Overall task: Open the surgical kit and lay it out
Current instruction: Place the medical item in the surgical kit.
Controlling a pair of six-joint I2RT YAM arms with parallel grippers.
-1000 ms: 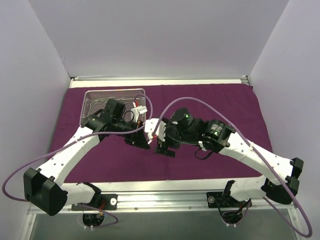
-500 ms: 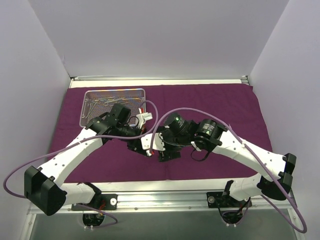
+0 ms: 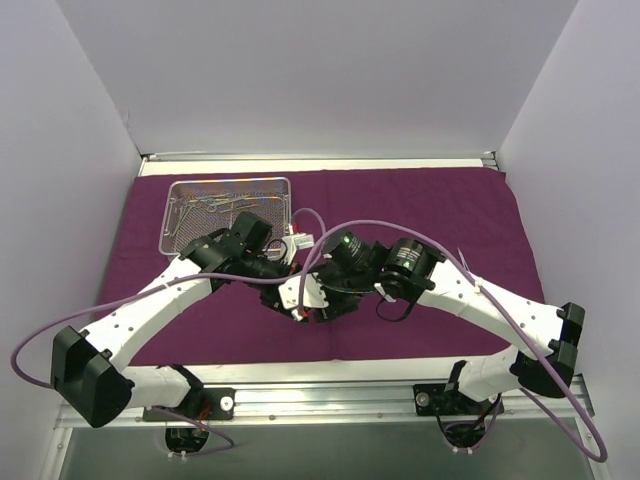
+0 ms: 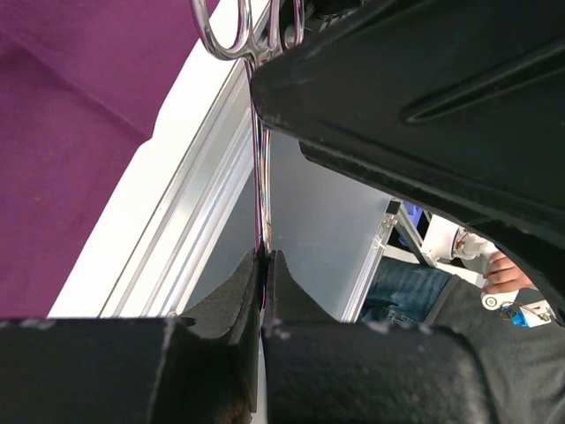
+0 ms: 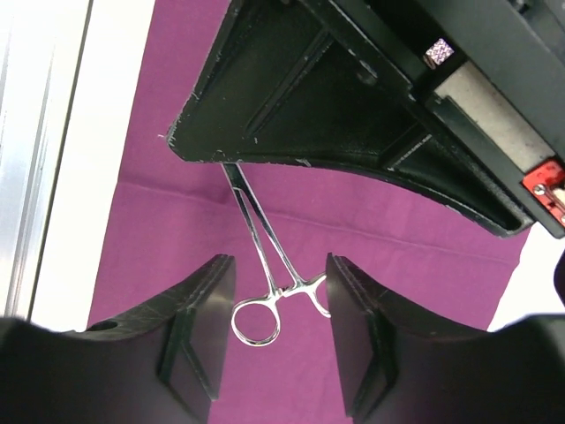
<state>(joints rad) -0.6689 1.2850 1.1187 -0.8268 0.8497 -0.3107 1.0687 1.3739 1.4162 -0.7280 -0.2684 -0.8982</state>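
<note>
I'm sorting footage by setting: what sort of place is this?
Probably a robotics lab test cell, not a real operating room: a left arm and right arm bolted to a bench inside plain white walls, with a purple cloth and a wire-mesh tray of steel instruments.

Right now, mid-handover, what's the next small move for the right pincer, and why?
Probably close the right pincer on the ring handles of the forceps: its jaws stand open either side of them, while the shut left pincer holds the tips. Letting go left first would likely drop them onto the purple cloth.
</note>
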